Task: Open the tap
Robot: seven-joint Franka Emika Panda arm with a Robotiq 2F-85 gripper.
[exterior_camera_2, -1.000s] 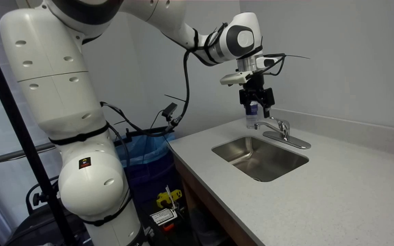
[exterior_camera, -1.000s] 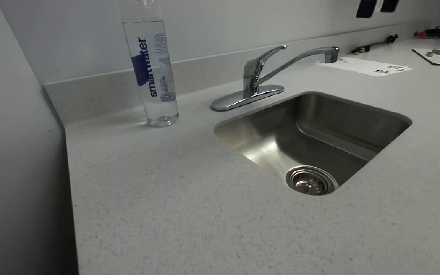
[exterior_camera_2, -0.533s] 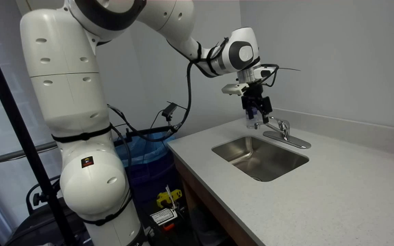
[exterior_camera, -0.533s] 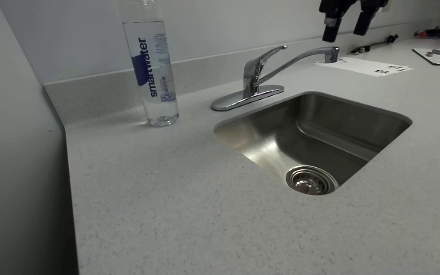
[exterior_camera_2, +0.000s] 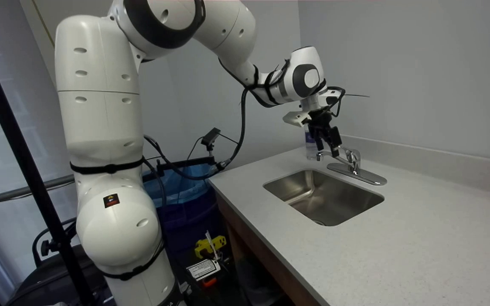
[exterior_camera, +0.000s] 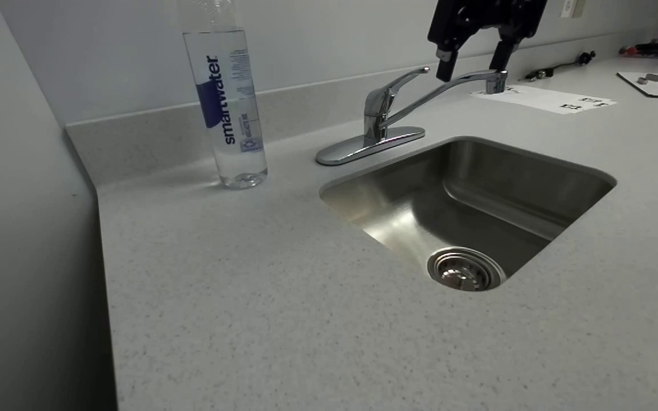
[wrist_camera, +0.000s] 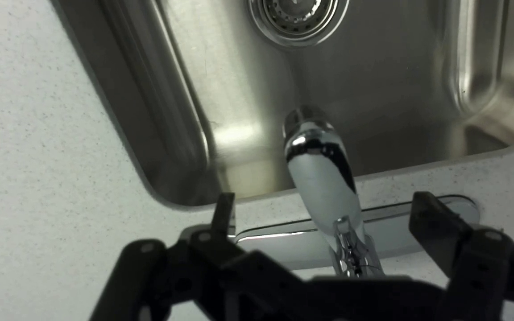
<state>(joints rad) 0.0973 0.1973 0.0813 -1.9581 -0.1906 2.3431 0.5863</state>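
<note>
The tap (exterior_camera: 376,121) is chrome, with a slim spout, a lever handle on top and an oval base plate. It stands behind the sink in both exterior views (exterior_camera_2: 354,160). Its spout points out over the sink, and the lever (exterior_camera: 403,81) rises above it. My gripper (exterior_camera: 473,67) is open and empty, fingers down, close to the spout and the lever's tip; it also shows in an exterior view (exterior_camera_2: 328,149). In the wrist view the spout (wrist_camera: 326,187) and lever (wrist_camera: 350,247) lie between my spread fingers (wrist_camera: 324,203). I cannot tell whether a finger touches the tap.
A steel sink (exterior_camera: 512,165) is set into the speckled counter (exterior_camera_2: 419,238), with a wall behind. A clear water bottle (exterior_camera: 232,108) with a blue label stands beside the tap. A paper sheet (exterior_camera: 552,101) and a dark cable (exterior_camera: 560,65) lie farther along the counter.
My gripper has come down from above and moved in to the tap; it entered an exterior view half a second ago. The tap, lever and bottle have not moved.
</note>
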